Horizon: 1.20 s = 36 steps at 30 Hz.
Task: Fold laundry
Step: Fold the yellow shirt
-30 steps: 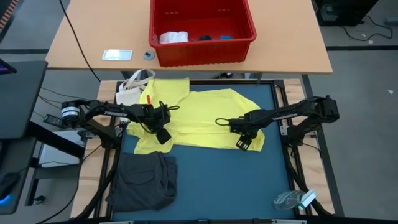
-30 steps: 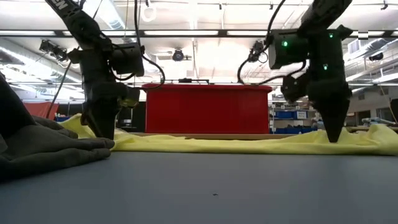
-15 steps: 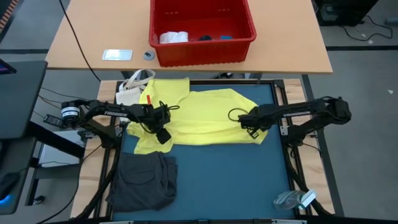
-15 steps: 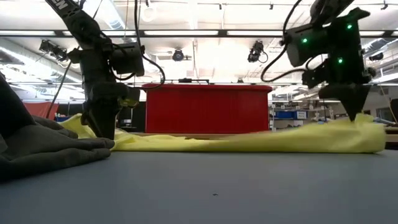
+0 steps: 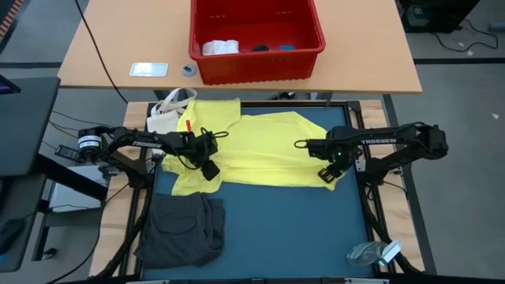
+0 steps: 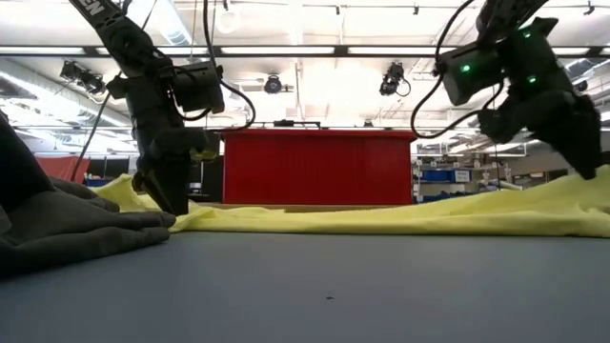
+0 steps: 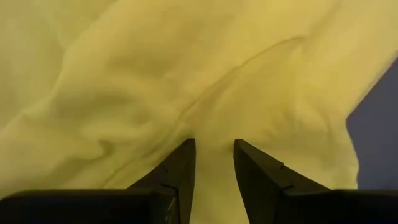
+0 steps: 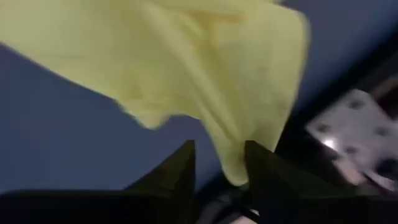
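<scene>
1. A bright yellow T-shirt (image 5: pixel 260 150) lies spread across the far half of the dark blue table mat (image 5: pixel 292 229), its cloth soft and rumpled, with a seam curving across it in the left wrist view.
2. The left gripper (image 5: pixel 210 169) stands on the shirt's left side near its front hem, its two dark wedge-shaped fingers (image 7: pixel 177 168) set slightly apart and pressed down into the yellow cloth; whether they pinch a fold cannot be told.
3. The right gripper (image 5: pixel 327 174) is at the shirt's front right corner, close to the mat's right edge and the frame rail (image 5: pixel 359 158); its fingers (image 8: pixel 180 165) pinch a drooping corner of the yellow cloth, lifted off the mat.
4. A crumpled dark grey garment (image 5: pixel 183 229) sits at the mat's front left corner, touching the shirt; the mat between it and a clear bottle at the front right corner lies bare.
5. A small white bag (image 5: pixel 167 114) touches the shirt's far left corner.
6. A red plastic basket (image 5: pixel 256 38) with ribbed walls stands on the wooden table (image 5: pixel 118 39) beyond, holding a white cloth (image 5: pixel 219 47).
</scene>
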Each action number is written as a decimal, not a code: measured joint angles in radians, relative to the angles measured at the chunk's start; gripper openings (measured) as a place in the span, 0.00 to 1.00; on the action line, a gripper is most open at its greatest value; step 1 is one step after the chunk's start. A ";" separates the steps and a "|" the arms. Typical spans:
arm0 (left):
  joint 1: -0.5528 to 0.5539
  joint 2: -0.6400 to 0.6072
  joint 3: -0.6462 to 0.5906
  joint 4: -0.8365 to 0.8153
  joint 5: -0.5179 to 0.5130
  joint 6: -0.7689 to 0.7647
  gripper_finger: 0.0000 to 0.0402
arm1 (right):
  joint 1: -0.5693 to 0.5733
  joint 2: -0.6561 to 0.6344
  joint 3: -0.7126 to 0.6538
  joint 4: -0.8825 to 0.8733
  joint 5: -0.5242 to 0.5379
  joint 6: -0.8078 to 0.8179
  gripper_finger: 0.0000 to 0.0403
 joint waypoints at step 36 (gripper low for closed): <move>-0.332 0.514 0.417 0.868 0.014 0.409 0.35 | 0.408 -0.147 -0.105 0.369 0.048 -0.540 0.35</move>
